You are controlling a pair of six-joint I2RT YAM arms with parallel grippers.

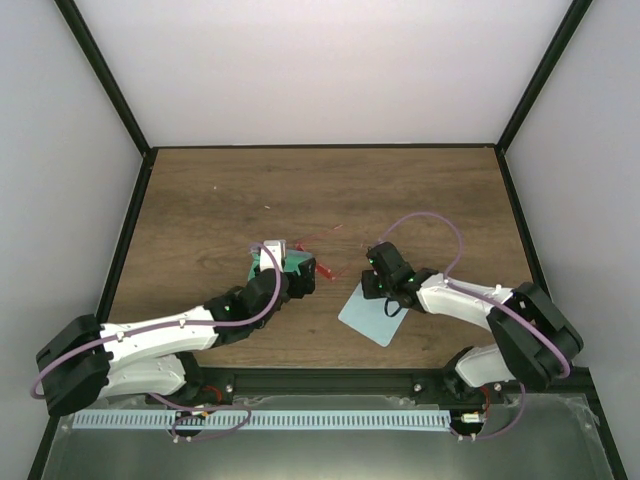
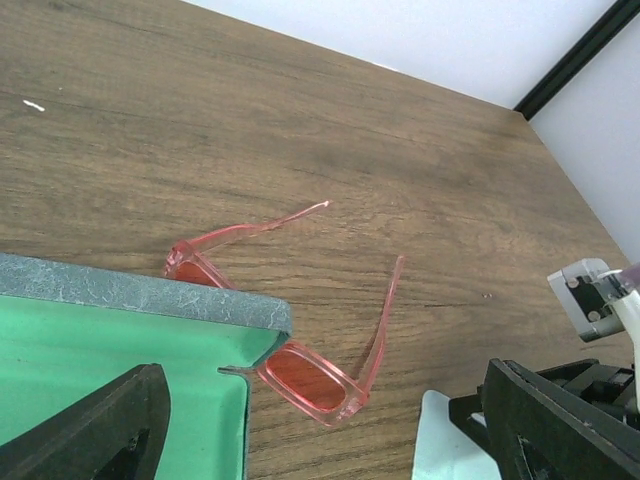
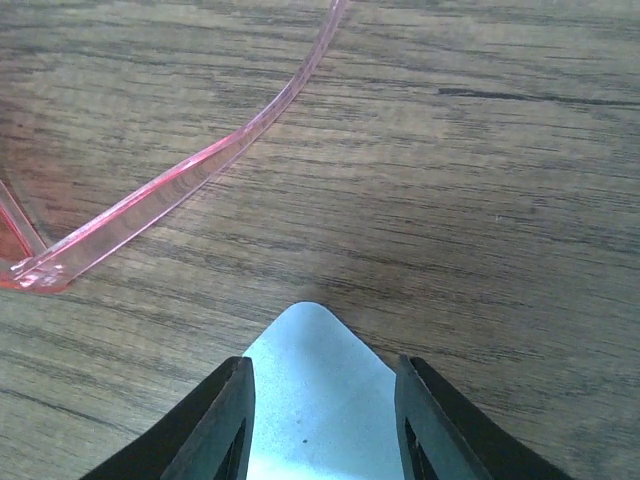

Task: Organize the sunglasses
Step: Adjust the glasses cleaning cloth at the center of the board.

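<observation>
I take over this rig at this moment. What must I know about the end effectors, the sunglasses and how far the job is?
Left end effector: open, holds nothing, above the open case.
Right end effector: open, fingers apart over a corner of the blue cloth.
Sunglasses: on the table, arms unfolded, partly hidden behind the case's rim.
Done: case is open.
Left: sunglasses not yet folded or in the case; probably fold, insert, close.

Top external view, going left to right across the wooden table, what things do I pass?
Grey rectangular case with green lining → red translucent sunglasses → light blue square cloth
</observation>
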